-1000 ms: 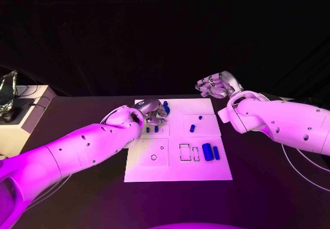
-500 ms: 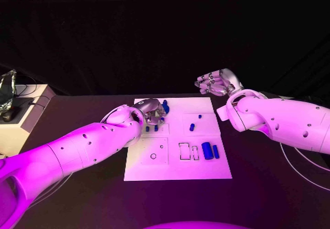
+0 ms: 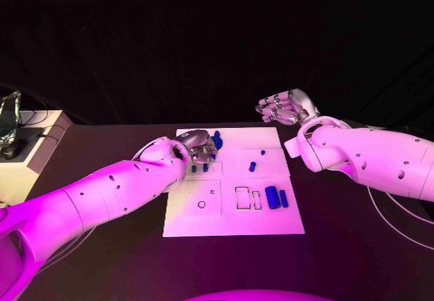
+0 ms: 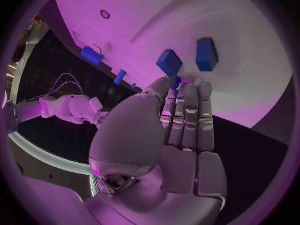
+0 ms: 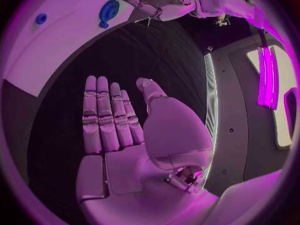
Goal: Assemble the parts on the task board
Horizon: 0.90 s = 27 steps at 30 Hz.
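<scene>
The white task board (image 3: 233, 219) lies mid-table. My left hand (image 3: 201, 145) hovers over its far left corner and pinches a small blue part (image 3: 217, 141) between thumb and fingertips (image 4: 187, 92); the same part (image 4: 177, 82) peeks out at the thumb tip. Just on the near side of it two blue parts (image 4: 169, 62) (image 4: 207, 54) stand in the board, also seen from above (image 3: 194, 168) (image 3: 205, 168). My right hand (image 3: 285, 108) is raised past the board's far right corner, part open, fingers bent, holding nothing (image 5: 115, 120).
Two small blue parts (image 3: 263, 152) (image 3: 252, 167) sit mid-board. Two longer blue parts (image 3: 272, 197) (image 3: 284, 199) lie beside rectangular slot outlines (image 3: 243, 199); a round hole (image 3: 202, 204) is at the near left. A white box (image 3: 32, 157) with cables stands at the table's left edge.
My right hand has barely moved. The left hand has shifted a little toward the board's far edge, still pinching the blue part.
</scene>
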Tool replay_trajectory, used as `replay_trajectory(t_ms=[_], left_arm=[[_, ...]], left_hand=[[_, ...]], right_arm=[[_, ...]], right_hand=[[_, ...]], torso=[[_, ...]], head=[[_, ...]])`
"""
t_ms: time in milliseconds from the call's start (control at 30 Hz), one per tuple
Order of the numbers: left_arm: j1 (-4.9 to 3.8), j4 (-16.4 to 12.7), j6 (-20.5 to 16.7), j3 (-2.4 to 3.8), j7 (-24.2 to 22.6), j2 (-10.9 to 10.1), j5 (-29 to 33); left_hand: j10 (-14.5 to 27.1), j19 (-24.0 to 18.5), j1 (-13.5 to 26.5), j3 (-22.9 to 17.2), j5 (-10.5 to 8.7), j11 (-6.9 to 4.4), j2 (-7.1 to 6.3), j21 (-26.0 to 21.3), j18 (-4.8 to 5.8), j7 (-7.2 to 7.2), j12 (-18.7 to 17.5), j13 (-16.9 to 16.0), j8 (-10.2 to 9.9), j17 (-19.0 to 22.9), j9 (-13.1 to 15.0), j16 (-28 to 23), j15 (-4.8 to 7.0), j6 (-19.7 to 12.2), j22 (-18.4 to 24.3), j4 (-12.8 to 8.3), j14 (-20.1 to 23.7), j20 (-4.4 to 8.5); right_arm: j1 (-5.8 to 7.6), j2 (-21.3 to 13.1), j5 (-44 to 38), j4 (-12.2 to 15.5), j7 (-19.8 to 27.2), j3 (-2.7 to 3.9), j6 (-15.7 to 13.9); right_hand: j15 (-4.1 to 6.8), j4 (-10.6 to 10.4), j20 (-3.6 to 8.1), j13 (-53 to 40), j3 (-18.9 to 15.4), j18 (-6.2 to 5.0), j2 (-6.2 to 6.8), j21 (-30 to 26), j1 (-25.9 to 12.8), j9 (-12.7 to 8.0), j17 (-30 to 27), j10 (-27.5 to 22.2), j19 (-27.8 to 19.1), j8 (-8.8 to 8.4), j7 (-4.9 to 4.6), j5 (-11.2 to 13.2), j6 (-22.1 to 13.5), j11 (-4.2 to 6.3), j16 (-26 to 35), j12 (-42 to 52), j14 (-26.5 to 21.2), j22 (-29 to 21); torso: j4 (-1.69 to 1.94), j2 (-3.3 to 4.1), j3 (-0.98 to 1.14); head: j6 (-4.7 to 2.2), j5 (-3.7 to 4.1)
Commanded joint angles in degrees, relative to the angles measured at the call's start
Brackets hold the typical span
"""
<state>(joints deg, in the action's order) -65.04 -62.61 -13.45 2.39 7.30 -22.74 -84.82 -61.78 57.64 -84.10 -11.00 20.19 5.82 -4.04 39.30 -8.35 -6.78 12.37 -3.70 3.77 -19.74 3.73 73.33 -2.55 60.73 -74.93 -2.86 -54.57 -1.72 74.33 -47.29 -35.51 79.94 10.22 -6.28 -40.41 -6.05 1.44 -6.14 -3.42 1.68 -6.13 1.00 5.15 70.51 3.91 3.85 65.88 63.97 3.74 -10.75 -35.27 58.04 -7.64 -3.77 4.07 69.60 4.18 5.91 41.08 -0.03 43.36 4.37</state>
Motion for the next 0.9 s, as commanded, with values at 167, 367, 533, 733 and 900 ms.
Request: replay_trajectory(t_ms=[167,367,533,733,900], left_arm=[[-0.04,0.1,1.6,-0.01,0.1,0.5,0.0],[-0.04,0.4,1.9,-0.02,0.2,0.6,0.2],[-0.05,0.8,2.4,-0.04,0.0,0.7,0.5],[-0.05,1.2,2.7,-0.10,-0.2,1.0,0.6],[-0.05,1.3,2.4,-0.17,-0.4,1.1,0.7]], left_hand=[[-0.4,-0.2,0.1,-0.2,-0.33,-0.35,0.97,0.4,0.44,0.29,0.0,0.1,-0.2,-0.1,0.0,0.3,0.57,0.8,-1.2,-0.4,-0.1,0.41],[-1.4,-0.4,0.5,-0.7,-0.39,-0.39,1.02,0.8,0.63,0.22,-1.7,0.1,-0.2,0.0,0.0,0.3,0.66,1.0,-1.1,-0.7,-0.1,0.61],[-1.4,-0.5,1.1,-0.5,-0.37,-0.46,0.81,0.8,0.63,0.40,-2.6,0.2,-0.3,0.0,-0.1,0.3,0.65,1.0,-1.0,-0.4,-0.2,0.49],[-3.1,-0.2,1.2,-1.2,-0.38,-0.63,0.36,0.3,0.56,0.45,-5.1,0.2,-0.2,0.1,0.0,0.0,0.81,1.6,-1.0,0.5,-0.6,0.47],[-5.3,0.1,0.7,-1.8,-0.43,-1.08,0.74,0.4,0.60,0.49,-5.8,0.1,-0.1,0.0,0.1,0.2,1.15,3.0,-1.1,0.4,-1.3,0.71]], right_arm=[[0.02,0.1,0.0,0.2,1.0,0.04,-0.1],[0.02,0.1,0.0,0.3,1.0,0.04,-0.1],[0.02,0.1,0.0,0.4,1.1,0.04,-0.1],[0.02,0.0,0.1,0.4,1.1,0.04,-0.1],[0.03,0.0,0.1,0.5,1.1,0.04,0.0]], right_hand=[[-0.11,0.0,-0.15,0.0,-0.4,0.69,0.46,0.3,-0.3,0.0,-0.1,-0.4,0.0,-0.11,-0.02,-0.4,-0.5,0.06,0.2,-0.1,-0.6,-0.1],[-0.08,0.0,-0.15,0.1,-0.5,0.66,0.43,0.3,-0.2,0.0,-0.1,-0.4,0.0,-0.09,0.02,-0.4,-0.4,0.10,0.2,-0.1,-0.5,-0.1],[-0.10,0.0,-0.16,0.0,-0.5,0.66,0.44,0.4,-0.2,0.0,-0.1,-0.4,-0.1,-0.11,0.01,-0.4,-0.4,0.08,0.2,-0.1,-0.6,-0.1],[-0.10,0.0,-0.16,0.0,-0.5,0.66,0.44,0.4,-0.2,0.0,-0.1,-0.4,-0.1,-0.11,0.01,-0.4,-0.4,0.08,0.2,-0.1,-0.6,-0.1],[-0.10,0.0,-0.17,0.0,-0.6,0.64,0.42,0.4,-0.2,0.0,-0.1,-0.4,-0.1,-0.10,0.02,-0.4,-0.4,0.09,0.2,0.0,-0.5,-0.1]], torso=[[-0.07,0.08,0.04],[0.02,0.01,0.06],[-0.02,0.04,0.02],[-0.06,0.16,0.02],[-0.01,0.12,0.03]], head=[[-0.03,0.06],[0.08,0.15],[0.15,0.22],[0.24,0.28],[0.44,0.45]])
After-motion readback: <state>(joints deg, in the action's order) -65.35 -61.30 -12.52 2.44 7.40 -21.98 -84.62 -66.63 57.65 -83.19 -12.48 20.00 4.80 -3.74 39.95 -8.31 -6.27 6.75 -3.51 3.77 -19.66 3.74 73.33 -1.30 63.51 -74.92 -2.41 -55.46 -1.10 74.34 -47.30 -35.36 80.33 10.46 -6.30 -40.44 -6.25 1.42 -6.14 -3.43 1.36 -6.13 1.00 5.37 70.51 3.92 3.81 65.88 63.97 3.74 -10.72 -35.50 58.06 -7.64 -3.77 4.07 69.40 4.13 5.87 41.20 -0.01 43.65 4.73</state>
